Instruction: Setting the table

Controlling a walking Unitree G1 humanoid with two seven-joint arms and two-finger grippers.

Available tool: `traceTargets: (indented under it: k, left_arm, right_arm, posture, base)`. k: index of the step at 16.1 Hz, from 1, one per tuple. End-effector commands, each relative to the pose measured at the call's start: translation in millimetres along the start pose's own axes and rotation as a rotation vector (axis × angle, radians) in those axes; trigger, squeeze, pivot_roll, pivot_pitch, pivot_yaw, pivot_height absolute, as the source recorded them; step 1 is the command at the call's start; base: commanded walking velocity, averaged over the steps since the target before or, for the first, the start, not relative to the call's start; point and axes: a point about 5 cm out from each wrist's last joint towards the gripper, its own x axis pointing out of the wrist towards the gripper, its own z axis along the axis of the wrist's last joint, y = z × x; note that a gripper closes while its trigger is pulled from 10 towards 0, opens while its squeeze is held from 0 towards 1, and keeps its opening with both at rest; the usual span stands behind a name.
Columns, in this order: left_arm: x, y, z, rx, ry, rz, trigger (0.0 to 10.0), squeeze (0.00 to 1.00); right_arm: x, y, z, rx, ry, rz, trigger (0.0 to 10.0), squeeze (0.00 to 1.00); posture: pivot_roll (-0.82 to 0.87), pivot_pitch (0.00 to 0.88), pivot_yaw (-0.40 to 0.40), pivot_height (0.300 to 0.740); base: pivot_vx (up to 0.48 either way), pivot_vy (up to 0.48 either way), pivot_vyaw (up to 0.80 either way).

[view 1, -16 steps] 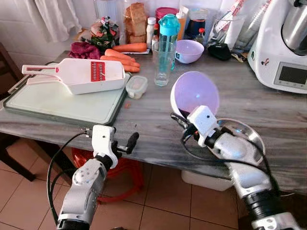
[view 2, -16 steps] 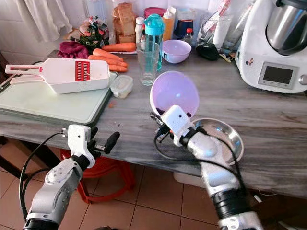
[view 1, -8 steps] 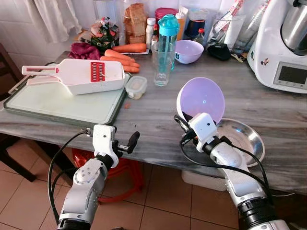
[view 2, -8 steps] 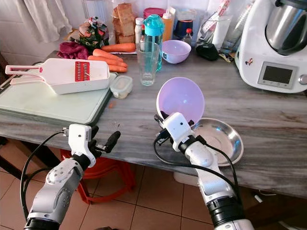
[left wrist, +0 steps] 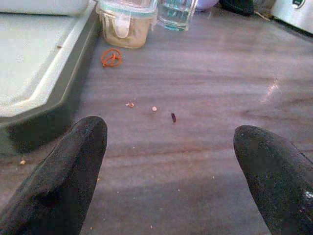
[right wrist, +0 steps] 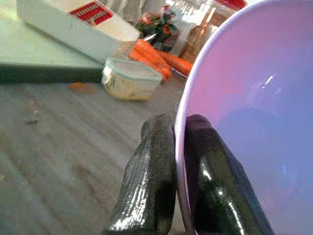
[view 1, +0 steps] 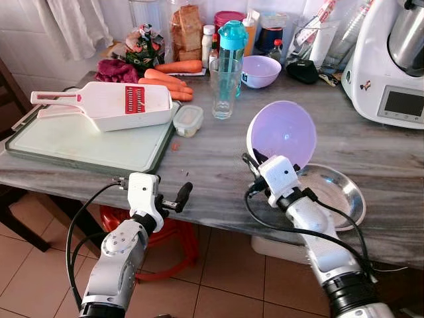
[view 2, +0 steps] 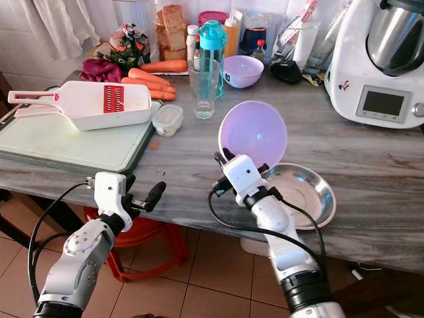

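Gripping the rim of the purple bowl (view 1: 281, 133), the right gripper (view 1: 257, 161) has its two black fingers (right wrist: 151, 176) pinched shut on the bowl's edge, one finger outside the wall and one inside. That bowl is tipped up on its side, its hollow facing the camera, just above the far-left rim of the steel dish (view 1: 336, 197) on the counter (view 1: 218, 152). Whether its lower edge touches the dish is hard to say, since the gripper covers that spot. Left of the dish, just over the counter near its front edge, the left gripper (view 1: 181, 196) hangs with nothing in it, fingers (left wrist: 58, 176) spread wide apart. Far left of the dish lies the cutting board (view 1: 86, 142) with the white slicer (view 1: 112, 105) on top. A small lidded tub (view 1: 189, 120) sits beside the board's right edge. Behind the dish and to its left stands a glass (view 1: 224, 88), with a teal-capped bottle (view 1: 232, 40) right behind it. A second purple bowl (view 1: 261, 70) rests further back, upright. Carrots (view 1: 169, 79) lie behind the slicer. Back right of the dish stands the white appliance (view 1: 387, 63).
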Motion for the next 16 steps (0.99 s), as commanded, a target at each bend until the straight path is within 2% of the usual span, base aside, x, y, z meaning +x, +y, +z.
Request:
traceTargets:
  k: [1, 3, 5, 6, 7, 9, 10, 11, 16]
  left_arm:
    - [0.1, 0.3, 0, 0.014, -0.002, 0.01, 10.0, 0.0]
    - [1.9, 0.7, 0, 0.024, -0.004, 0.018, 10.0, 0.0]
    - [2.6, 0.3, 1, 0.026, -0.007, 0.018, 10.0, 0.0]
    - [2.8, 0.4, 1, 0.033, -0.013, 0.023, 10.0, 0.0]
    - [2.7, 0.7, 2, 0.039, -0.016, 0.028, 10.0, 0.0]
    - [1.3, 3.9, 1, 0.054, -0.019, 0.057, 10.0, 0.0]
    - [1.3, 4.3, 0, 0.054, -0.018, 0.058, 10.0, 0.0]
    - [1.4, 4.3, 0, 0.055, -0.018, 0.058, 10.0, 0.0]
    - [3.7, 2.9, 1, 0.059, -0.021, 0.053, 10.0, 0.0]
  right_arm:
    - [-1.3, -2.5, 1, 0.03, -0.016, -0.031, 10.0, 0.0]
    - [2.4, 5.0, 0, 0.207, -0.023, -0.072, 10.0, 0.0]
    - [5.3, 7.9, 1, 0.271, -0.027, -0.091, 10.0, 0.0]
    - [7.1, 9.2, 0, 0.348, -0.017, -0.132, 10.0, 0.0]
    - [6.8, 9.6, -1, 0.383, -0.009, -0.149, 10.0, 0.0]
    - [3.8, 10.4, -6, 0.412, 0.013, -0.163, 10.0, 0.0]
    - [2.5, 10.4, -7, 0.424, 0.017, -0.167, 10.0, 0.75]
    - [1.9, 10.1, -8, 0.428, 0.017, -0.167, 10.0, 1.0]
    - [3.3, 10.5, -10, 0.437, 0.04, -0.148, 10.0, 1.0]
  posture:
    - [0.05, 0.056, 0.018, 0.74]
    - [0.05, 0.057, 0.021, 0.74]
    - [0.05, 0.057, 0.022, 0.74]
    - [0.05, 0.057, 0.022, 0.74]
    - [0.05, 0.057, 0.022, 0.74]
    - [0.05, 0.06, 0.018, 0.74]
    - [0.05, 0.06, 0.018, 0.74]
    - [0.05, 0.061, 0.02, 0.74]
    - [0.05, 0.059, 0.021, 0.74]
  base:
    - [0.0, 0.0, 0.0]
    - [0.0, 0.0, 0.0]
    - [0.0, 0.0, 0.0]
    - [0.0, 0.0, 0.0]
    - [0.0, 0.0, 0.0]
    - [0.0, 0.0, 0.0]
    - [0.0, 0.0, 0.0]
    - [0.0, 0.0, 0.0]
    - [0.0, 0.0, 0.0]
